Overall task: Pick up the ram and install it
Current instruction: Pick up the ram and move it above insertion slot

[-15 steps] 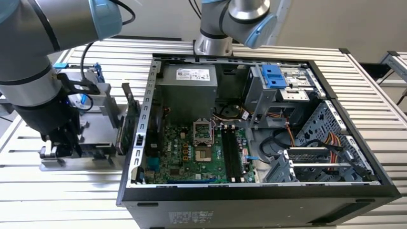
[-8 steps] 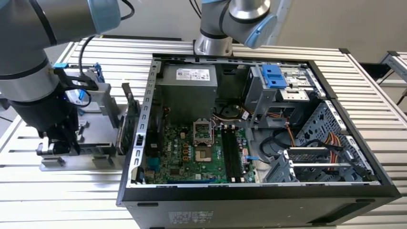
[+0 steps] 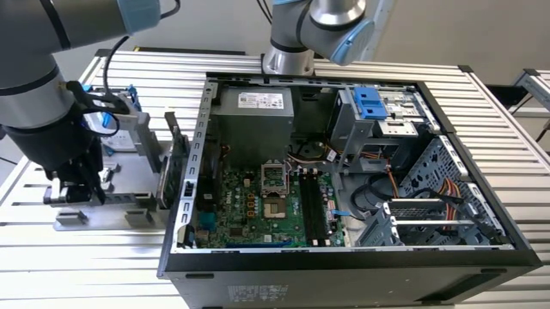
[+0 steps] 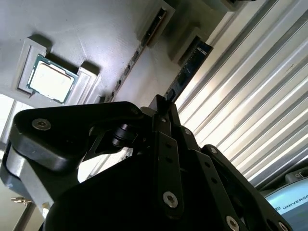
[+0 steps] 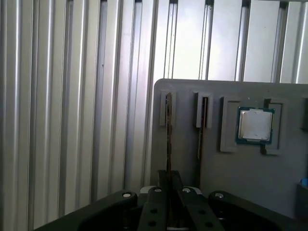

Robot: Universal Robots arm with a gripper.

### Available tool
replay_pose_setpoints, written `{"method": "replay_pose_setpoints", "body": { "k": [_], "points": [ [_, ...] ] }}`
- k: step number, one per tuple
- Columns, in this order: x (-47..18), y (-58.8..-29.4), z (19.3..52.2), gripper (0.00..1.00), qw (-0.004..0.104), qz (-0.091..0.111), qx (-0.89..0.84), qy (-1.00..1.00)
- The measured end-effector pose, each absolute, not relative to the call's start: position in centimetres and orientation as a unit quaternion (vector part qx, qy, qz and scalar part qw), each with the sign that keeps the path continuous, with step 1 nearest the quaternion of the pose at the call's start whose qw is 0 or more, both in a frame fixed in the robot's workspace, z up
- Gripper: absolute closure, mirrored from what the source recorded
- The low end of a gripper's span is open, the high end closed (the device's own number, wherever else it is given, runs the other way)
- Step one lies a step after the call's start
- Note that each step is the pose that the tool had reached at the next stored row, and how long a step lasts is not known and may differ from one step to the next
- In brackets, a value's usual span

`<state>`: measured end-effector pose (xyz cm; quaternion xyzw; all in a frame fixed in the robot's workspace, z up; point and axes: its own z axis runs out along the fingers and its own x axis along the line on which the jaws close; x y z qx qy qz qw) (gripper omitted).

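The ram is a thin stick held on edge above a slot of the grey holder plate; its edge looks bluish in the second wrist view. My gripper has its two black fingers pressed against the stick's middle, one on each side, and the same grip appears in the second wrist view. In the exterior view the gripper hangs low over the holder, at that view's left, beside the open computer case. A second similar stick stands in the neighbouring slot.
A small square silver chip lies in a recess of the holder. The open computer case shows its motherboard with long dark memory slots. An upright card stands between holder and case. Another arm's base rises behind the case. The table is ribbed aluminium.
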<state>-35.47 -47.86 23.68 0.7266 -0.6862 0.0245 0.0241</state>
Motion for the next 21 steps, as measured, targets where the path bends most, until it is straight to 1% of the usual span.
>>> {"method": "replay_pose_setpoints", "body": {
  "k": [11, 21],
  "points": [
    [-35.5, -47.9, 25.5, 1.0, 0.024, 0.024, 0.725, -0.687],
    [-35.5, -47.9, 26.7, 1.0, 0.016, 0.017, 0.724, -0.69]
  ]
}}
